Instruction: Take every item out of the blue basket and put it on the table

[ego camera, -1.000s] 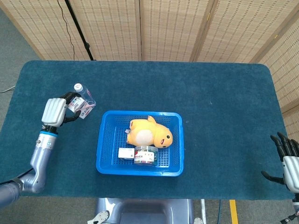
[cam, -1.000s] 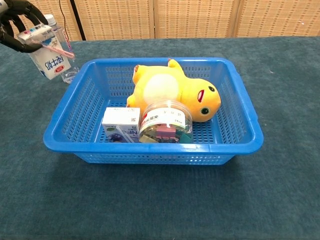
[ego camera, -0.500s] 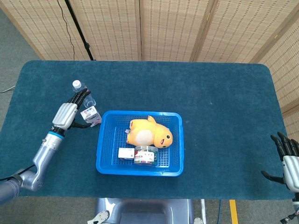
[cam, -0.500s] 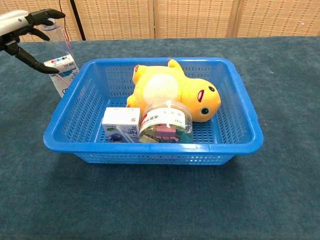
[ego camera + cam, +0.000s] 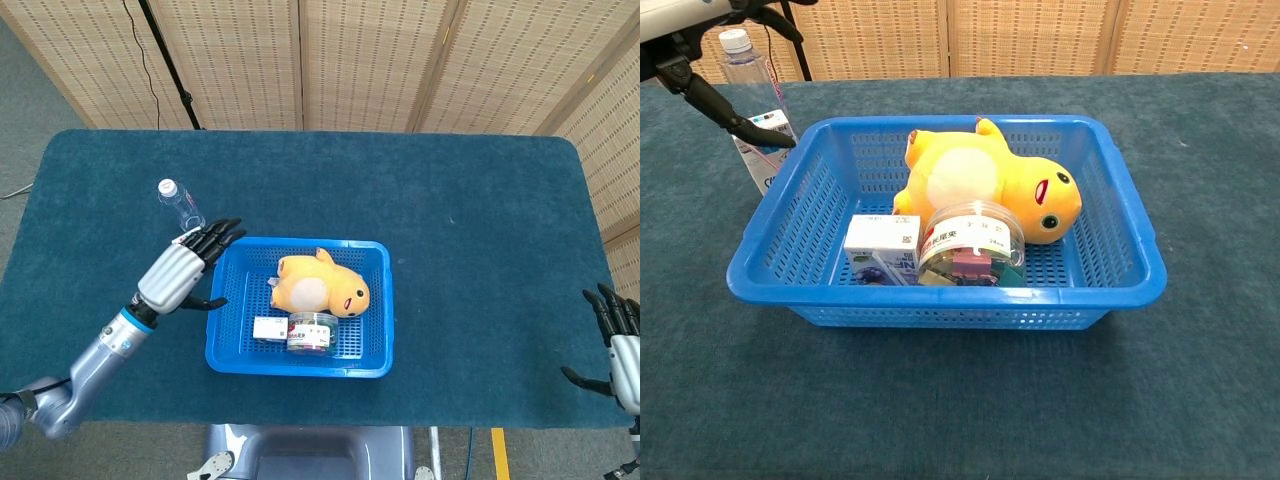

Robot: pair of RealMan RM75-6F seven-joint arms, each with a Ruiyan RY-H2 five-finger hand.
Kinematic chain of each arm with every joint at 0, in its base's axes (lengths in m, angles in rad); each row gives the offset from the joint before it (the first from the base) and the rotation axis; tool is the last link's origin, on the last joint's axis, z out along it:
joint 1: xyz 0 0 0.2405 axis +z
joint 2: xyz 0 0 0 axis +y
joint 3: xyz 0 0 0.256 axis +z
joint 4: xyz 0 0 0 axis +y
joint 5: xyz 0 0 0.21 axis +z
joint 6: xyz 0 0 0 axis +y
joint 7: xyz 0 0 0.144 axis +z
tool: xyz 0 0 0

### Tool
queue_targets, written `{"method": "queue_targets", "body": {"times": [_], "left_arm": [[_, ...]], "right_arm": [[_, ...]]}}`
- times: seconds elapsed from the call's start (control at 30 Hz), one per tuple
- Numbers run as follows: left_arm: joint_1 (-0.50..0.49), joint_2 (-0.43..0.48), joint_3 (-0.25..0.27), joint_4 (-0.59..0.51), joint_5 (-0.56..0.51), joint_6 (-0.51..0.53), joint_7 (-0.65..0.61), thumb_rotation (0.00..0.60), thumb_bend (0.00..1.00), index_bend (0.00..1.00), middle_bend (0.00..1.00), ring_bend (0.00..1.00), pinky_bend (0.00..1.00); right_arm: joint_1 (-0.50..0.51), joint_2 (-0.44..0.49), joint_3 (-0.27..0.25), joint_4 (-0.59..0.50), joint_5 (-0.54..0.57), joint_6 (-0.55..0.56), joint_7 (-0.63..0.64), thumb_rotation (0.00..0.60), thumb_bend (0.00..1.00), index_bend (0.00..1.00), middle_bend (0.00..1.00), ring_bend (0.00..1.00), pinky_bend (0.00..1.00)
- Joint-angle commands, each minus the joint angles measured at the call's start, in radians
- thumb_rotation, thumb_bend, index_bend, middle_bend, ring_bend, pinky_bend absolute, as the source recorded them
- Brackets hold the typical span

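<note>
- At center frame, the blue basket (image 5: 225,345) is sitting on the desk (image 5: 480,250), holding the yellow plush toy (image 5: 320,283), small box (image 5: 268,328) and clear jar (image 5: 312,331).
- Your left robot hand (image 5: 185,272) is hovering spread and empty.
- You are likely facing a soft, light plush; grasp its belly.

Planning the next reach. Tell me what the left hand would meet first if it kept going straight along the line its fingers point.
The left hand points past the blue basket. Going straight on, it would probably pass behind the yellow plush toy and then meet the woven screen at the back.
</note>
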Motion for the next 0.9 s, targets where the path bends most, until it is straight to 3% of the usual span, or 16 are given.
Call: {"method": "queue_targets", "body": {"times": [0.03, 0.2, 0.37, 0.57, 0.9], "left_arm": [[-0.052, -0.029, 0.0, -0.076, -0.025, -0.1, 0.153, 0.6, 0.0, 0.0, 0.0, 0.0, 0.18], [-0.097, -0.108, -0.02, -0.068, -0.086, -0.175, 0.287, 0.6, 0.0, 0.0, 0.0, 0.0, 0.21], [-0.153, -0.216, -0.052, 0.008, -0.166, -0.248, 0.444, 0.6, 0.0, 0.0, 0.0, 0.0, 0.21], [-0.19, -0.246, -0.079, 0.023, -0.216, -0.27, 0.542, 0.6, 0.0, 0.0, 0.0, 0.0, 0.21], [-0.242, -0.252, -0.068, 0.042, -0.276, -0.338, 0.646, 0.6, 0.0, 0.0, 0.0, 0.0, 0.21]], "right_arm": [[0.001, 0.002, 0.003, 0.004, 0.004, -0.002, 0.01, 0.6, 0.0, 0.0, 0.0, 0.0, 0.0], [0.004, 0.004, 0.005, 0.008, 0.009, -0.009, 0.022, 0.6, 0.0, 0.0, 0.0, 0.0, 0.0], [0.007, 0.005, 0.013, 0.014, 0.025, -0.015, 0.035, 0.6, 0.0, 0.0, 0.0, 0.0, 0.0], [0.011, 0.006, 0.017, 0.016, 0.036, -0.023, 0.039, 0.6, 0.0, 0.0, 0.0, 0.0, 0.0], [0.012, 0.006, 0.021, 0.015, 0.044, -0.025, 0.038, 0.6, 0.0, 0.0, 0.0, 0.0, 0.0]]}}
